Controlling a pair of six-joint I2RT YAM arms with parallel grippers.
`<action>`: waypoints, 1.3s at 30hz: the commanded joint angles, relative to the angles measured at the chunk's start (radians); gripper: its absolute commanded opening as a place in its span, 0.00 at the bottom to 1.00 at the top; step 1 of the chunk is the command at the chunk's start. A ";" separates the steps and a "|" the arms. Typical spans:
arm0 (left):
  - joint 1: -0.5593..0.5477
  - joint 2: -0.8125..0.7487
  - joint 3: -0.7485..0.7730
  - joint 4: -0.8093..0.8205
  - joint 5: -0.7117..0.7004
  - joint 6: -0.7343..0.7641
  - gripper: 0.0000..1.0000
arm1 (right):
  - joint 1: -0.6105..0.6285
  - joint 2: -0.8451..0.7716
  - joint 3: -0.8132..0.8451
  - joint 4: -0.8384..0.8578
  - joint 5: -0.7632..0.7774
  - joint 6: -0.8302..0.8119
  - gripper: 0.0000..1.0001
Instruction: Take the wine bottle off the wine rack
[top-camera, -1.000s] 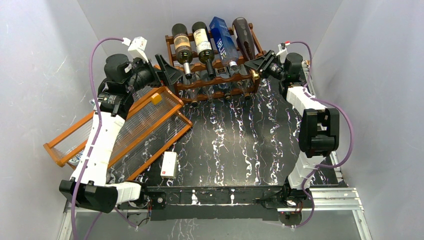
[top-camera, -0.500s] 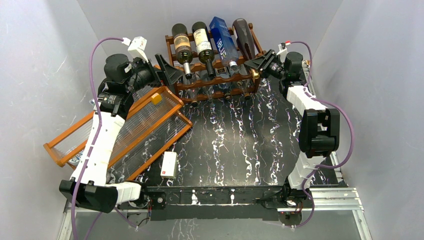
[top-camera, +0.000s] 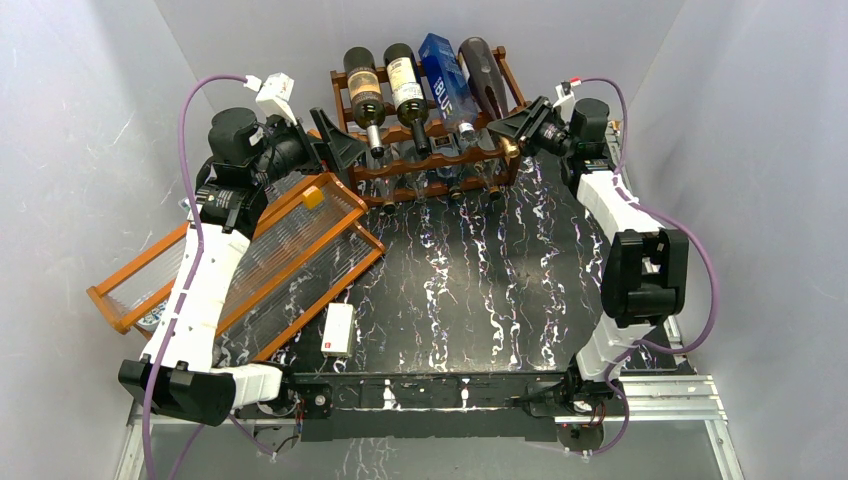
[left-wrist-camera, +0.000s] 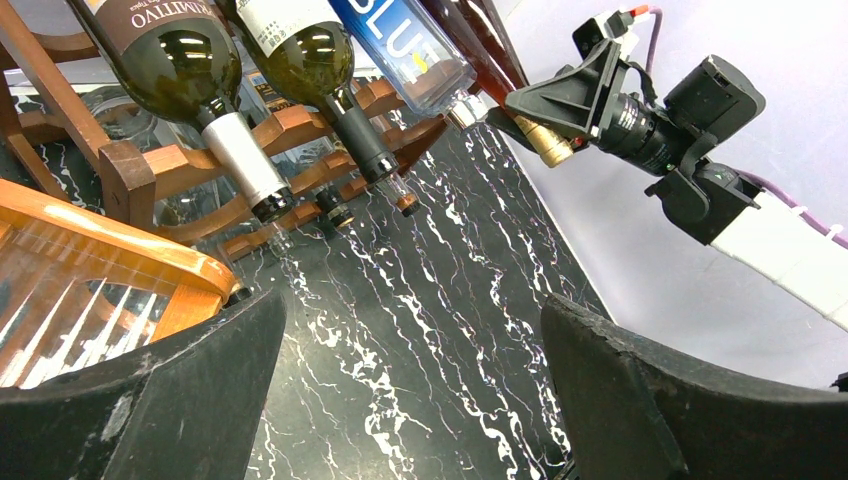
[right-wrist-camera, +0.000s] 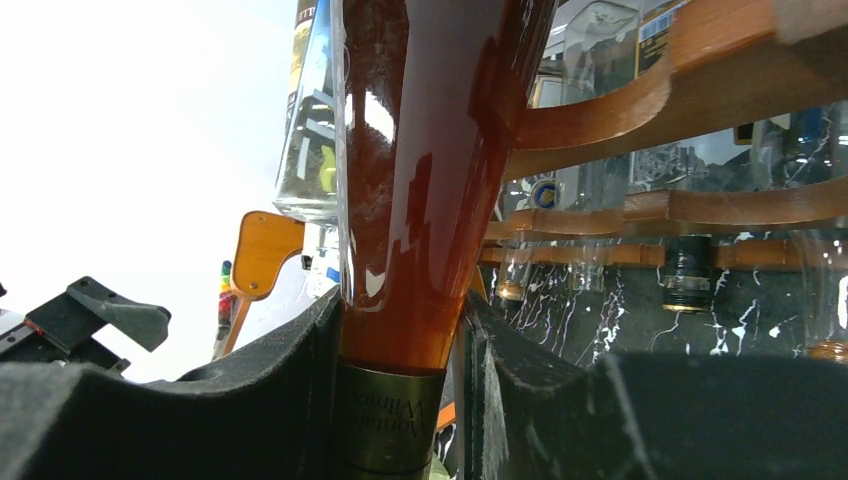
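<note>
One wine bottle (top-camera: 484, 65), neck clenched in our right gripper (top-camera: 508, 135), long axis running back into the wine rack (top-camera: 437, 158). We note the left gripper (left-wrist-camera: 415, 395) released, empty, farther off

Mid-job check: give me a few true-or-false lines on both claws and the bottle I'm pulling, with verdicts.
1. The right claw is shut on the neck of the dark red-brown glass bottle. True.
2. The left claw grips a green bottle. False: it is open and holds nothing.
3. The red-brown bottle lies on the table. False: it lies at the right end of the top tier of the dark reddish-brown wooden wine rack.
4. A blue bottle lies next to it. True.
</note>
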 joint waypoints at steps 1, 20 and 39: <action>-0.004 -0.018 0.008 0.025 0.015 0.002 0.98 | 0.018 -0.189 0.126 0.479 -0.069 -0.085 0.00; -0.005 -0.023 0.002 0.020 0.015 0.007 0.98 | -0.007 -0.300 0.096 0.365 0.108 -0.055 0.00; -0.005 -0.024 -0.007 0.042 0.047 -0.016 0.98 | -0.089 -0.537 -0.009 0.058 0.185 -0.156 0.00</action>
